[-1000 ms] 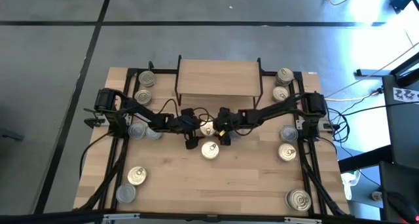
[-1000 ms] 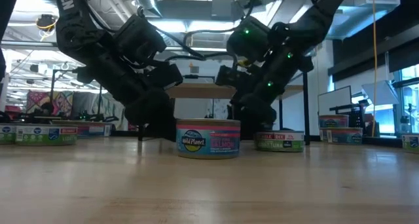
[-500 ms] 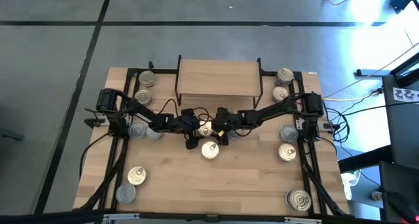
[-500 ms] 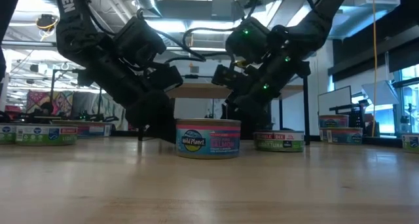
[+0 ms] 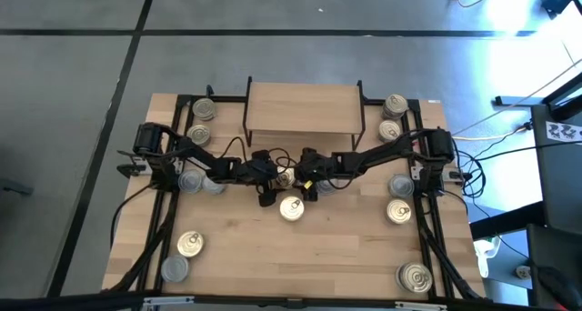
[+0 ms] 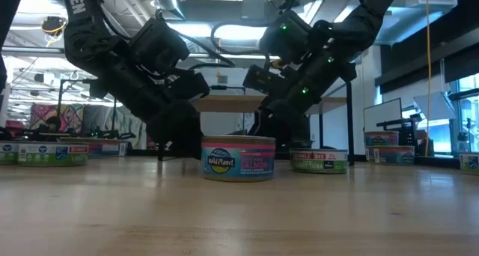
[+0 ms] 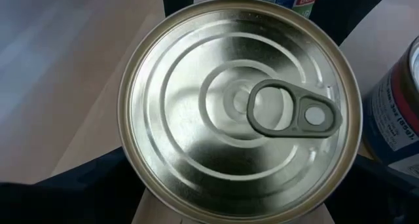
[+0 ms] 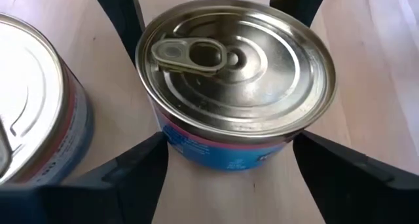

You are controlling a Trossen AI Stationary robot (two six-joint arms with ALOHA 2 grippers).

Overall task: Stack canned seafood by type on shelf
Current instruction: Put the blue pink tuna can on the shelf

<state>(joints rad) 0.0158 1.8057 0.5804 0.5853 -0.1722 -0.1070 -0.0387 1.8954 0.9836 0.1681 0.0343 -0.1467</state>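
Risk first: both hands crowd the same patch at the table's middle, just in front of the shelf (image 5: 304, 109), so arm-to-arm contact looks likely if either shifts.

Left hand (image 5: 273, 175): fingers spread wide round a pull-ring tin (image 7: 239, 109); contact not confirmed, and the tin appears to sit on the table. Right hand (image 5: 305, 178): fingers open on either side of a blue-and-pink tin (image 8: 236, 86), one dark finger (image 8: 137, 178) just beside its wall. A neighbouring tin (image 8: 36, 99) stands near and could be knocked on closing.

Shelf top bare; no tins stacked there yet. Others wait near the table's left and right edges.

Labels: front tin (image 6: 238, 159) reads "Wild Planet", smaller text unclear; tin behind (image 6: 320, 161) ends in "TUNA".
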